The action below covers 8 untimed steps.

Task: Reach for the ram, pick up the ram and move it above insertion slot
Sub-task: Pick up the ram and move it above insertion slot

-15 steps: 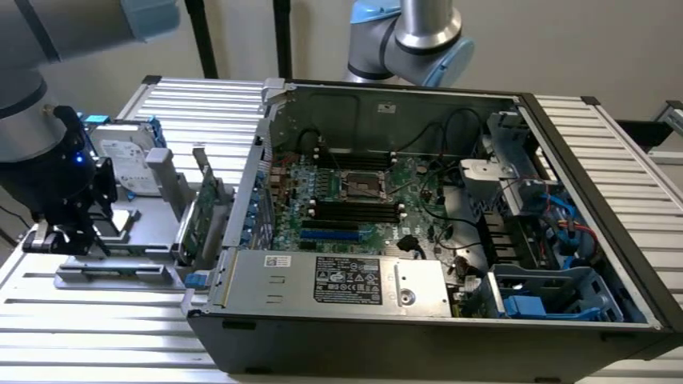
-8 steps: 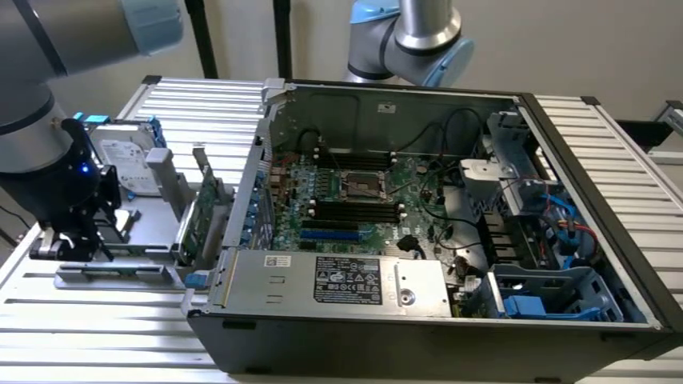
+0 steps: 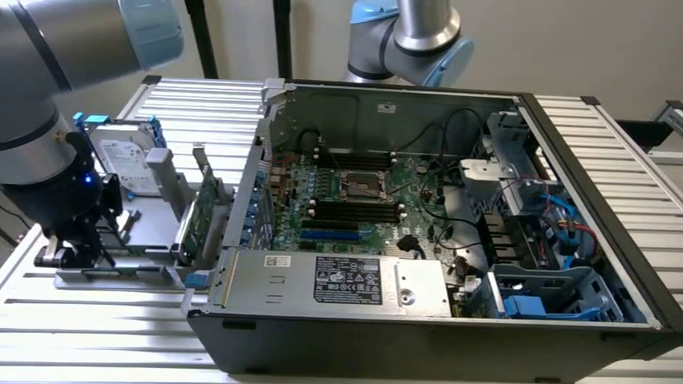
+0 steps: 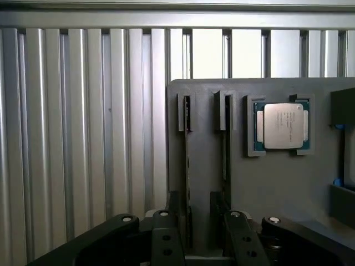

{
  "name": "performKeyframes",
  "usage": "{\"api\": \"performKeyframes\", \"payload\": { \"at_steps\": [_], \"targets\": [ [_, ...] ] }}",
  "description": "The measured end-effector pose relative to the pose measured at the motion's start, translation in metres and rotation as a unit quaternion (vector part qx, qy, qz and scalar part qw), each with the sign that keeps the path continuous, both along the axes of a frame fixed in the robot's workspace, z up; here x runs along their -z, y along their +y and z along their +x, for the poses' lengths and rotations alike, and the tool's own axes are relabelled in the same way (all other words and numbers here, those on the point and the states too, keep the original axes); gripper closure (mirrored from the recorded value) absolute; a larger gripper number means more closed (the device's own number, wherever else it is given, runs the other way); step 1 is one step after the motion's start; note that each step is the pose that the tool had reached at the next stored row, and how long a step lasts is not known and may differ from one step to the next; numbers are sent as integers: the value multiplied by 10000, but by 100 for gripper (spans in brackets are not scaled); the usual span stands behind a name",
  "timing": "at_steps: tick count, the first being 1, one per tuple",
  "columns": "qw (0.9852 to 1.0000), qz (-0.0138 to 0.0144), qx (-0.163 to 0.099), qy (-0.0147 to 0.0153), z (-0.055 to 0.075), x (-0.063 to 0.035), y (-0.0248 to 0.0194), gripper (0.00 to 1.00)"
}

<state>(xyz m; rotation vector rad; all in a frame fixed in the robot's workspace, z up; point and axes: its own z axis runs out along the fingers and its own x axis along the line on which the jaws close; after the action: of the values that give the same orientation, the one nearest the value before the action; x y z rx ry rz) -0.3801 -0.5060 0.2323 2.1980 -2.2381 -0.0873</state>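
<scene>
Ram (image 4: 188, 166) stands on edge in a slot of the grey fixture (image 4: 266, 183), between the fingers of the gripper (image 4: 195, 210). Fixture also holds a processor (image 4: 280, 126) in its recess. Jaws stand part open, gripping nothing (the gripper sits at nine o'clock from the computer case (image 3: 427, 352), exterior view).

A robotics lab: ribbed aluminium table (image 3: 629, 176), an opened computer case (image 3: 320, 352), a grey parts fixture (image 4: 277, 188)
</scene>
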Motion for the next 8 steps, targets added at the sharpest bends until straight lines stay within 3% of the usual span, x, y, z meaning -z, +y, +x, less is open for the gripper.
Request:
{"api": "performKeyframes", "payload": {
  "at_steps": [5,8],
  "targets": [
    [10000,1,0,-1,-42,92,-5,64],
    [10000,3,-1,0,-45,146,-47,64]
  ]
}}
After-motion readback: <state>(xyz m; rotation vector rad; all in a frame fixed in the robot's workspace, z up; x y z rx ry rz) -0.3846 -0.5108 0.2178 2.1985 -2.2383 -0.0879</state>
